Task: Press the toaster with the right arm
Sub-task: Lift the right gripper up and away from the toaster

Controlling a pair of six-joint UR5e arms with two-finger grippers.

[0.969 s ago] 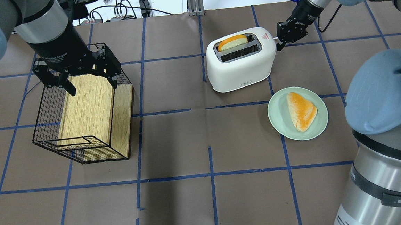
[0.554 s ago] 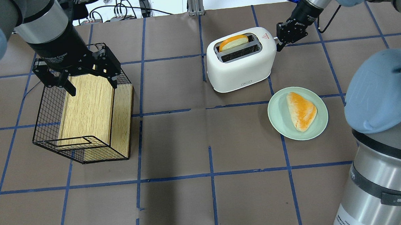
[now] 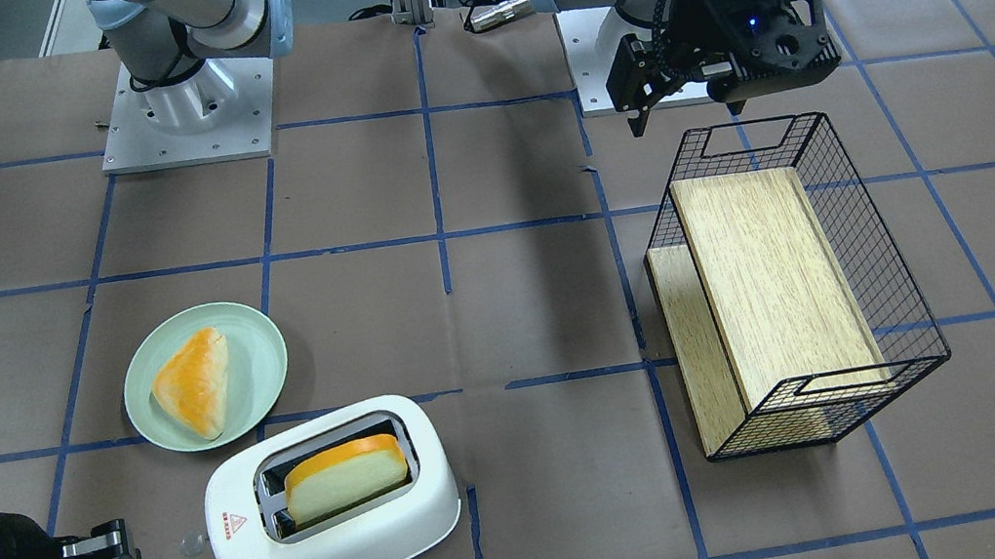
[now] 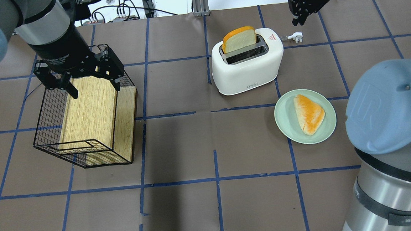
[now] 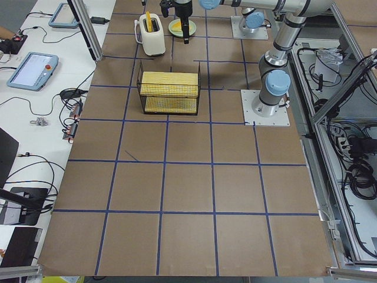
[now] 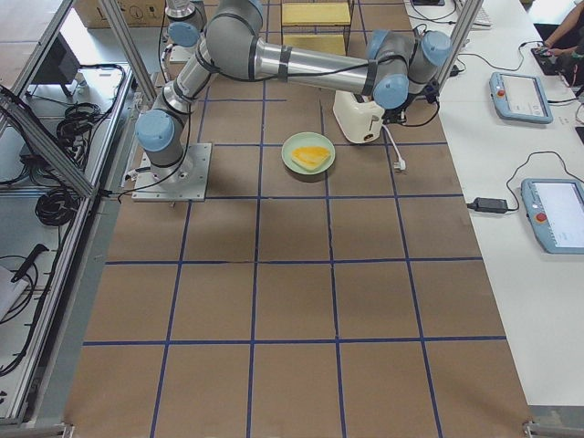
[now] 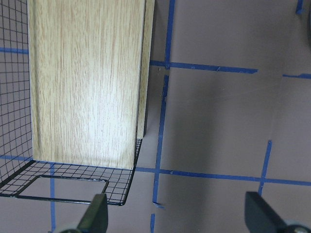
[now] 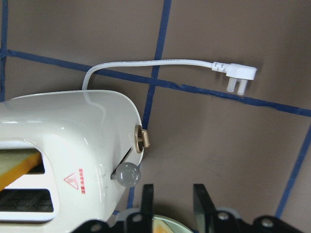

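The white toaster (image 4: 247,64) stands at the far middle of the table. An orange-crusted bread slice (image 4: 239,38) stands high out of its rear slot. It also shows in the front-facing view (image 3: 339,540). My right gripper (image 4: 295,21) hovers beyond the toaster's knob end, clear of it. Its jaws are almost together with a narrow gap and hold nothing. In the right wrist view, the gripper (image 8: 172,191) sits just off the clear knob (image 8: 127,174). My left gripper (image 4: 95,89) is open and empty over the wire basket (image 4: 50,139).
The toaster's white plug (image 4: 296,35) and cord lie on the table beside the knob end. A pale green plate (image 4: 284,125) with a second bread piece (image 4: 309,113) sits to the near right of the toaster. The basket holds a wooden board (image 4: 91,108).
The bread slice has risen from low in the slot to standing high. My right gripper has drawn back from the toaster's end toward the table's far edge, uncovering the plug. The left arm is still.
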